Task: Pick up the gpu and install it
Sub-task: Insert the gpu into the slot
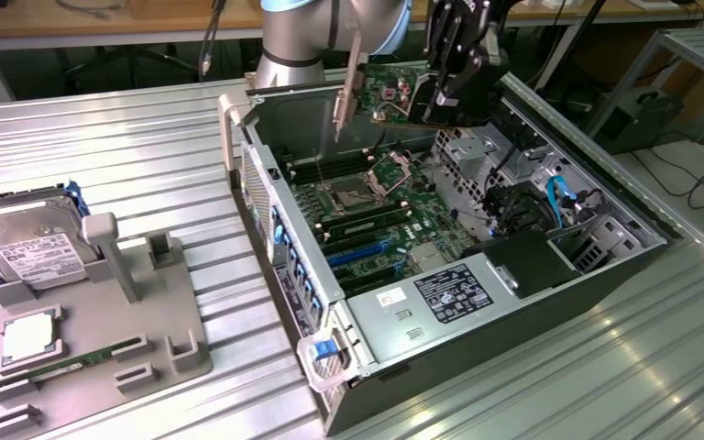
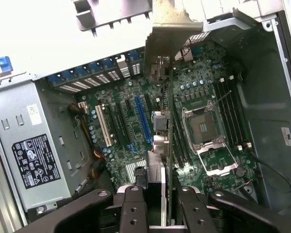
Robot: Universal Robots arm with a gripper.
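We see the gripper (image 1: 440, 92) pinching the gpu (image 1: 389, 87) by its upper edge between both fingers (image 2: 134, 206), holding the card upright and clear above the open computer case (image 1: 621, 206), with its metal bracket (image 1: 349, 87) hanging down at the exterior view's left end. In the wrist view we find the gpu (image 2: 170, 121) edge-on, its lower edge over the motherboard (image 2: 131, 155) between the blue slot (image 2: 141, 121) and the processor socket (image 2: 203, 128), touching neither. On the table (image 1: 144, 147), well apart at the exterior view's left, the grey holder (image 1: 120, 302) keeps the hard drive (image 1: 28, 238) beside an open strip of ribbed surface along the case wall.
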